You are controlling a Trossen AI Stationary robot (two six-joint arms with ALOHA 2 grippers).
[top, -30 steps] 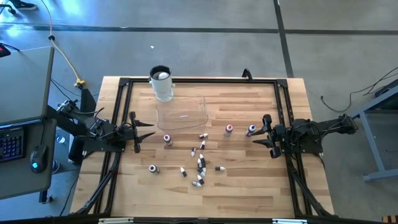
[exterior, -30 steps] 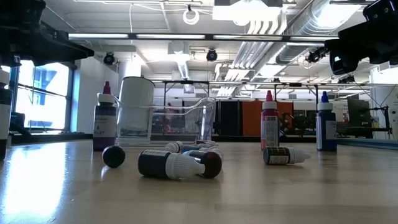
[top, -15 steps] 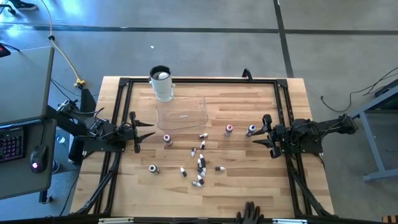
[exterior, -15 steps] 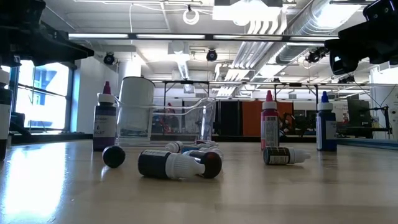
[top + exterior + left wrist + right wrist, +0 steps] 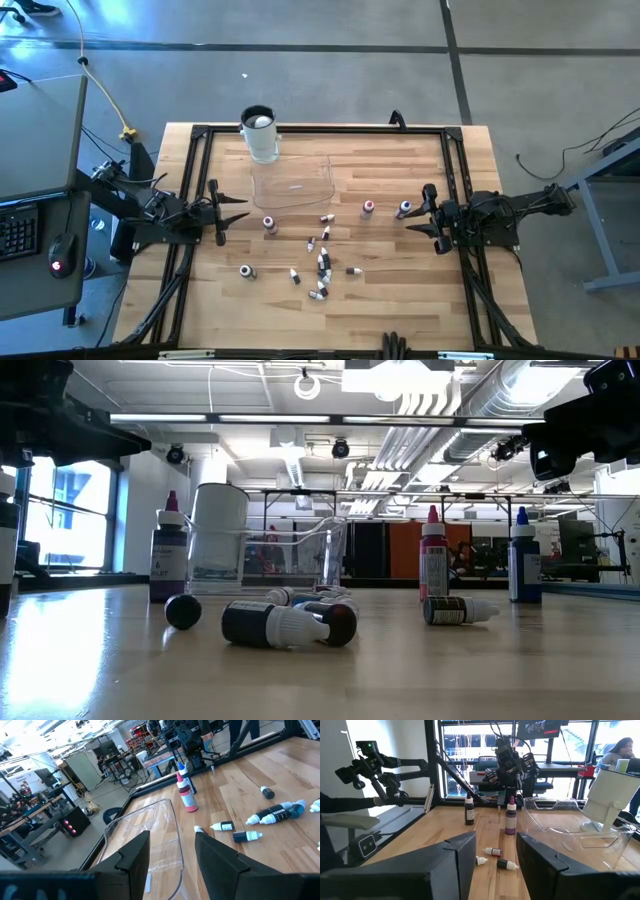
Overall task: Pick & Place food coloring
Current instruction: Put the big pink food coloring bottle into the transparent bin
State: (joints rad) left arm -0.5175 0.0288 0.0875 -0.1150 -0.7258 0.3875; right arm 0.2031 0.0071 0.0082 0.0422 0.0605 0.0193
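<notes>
A tall white cup with a dark rim stands upright at the upper middle of the high frame, on the wooden counter. Just below it lies a clear deep bin. At the far left sit a keyboard and what looks like a mouse.

A dark object at the tabletop's near edge is noted lower and smaller than half a second earlier.
</notes>
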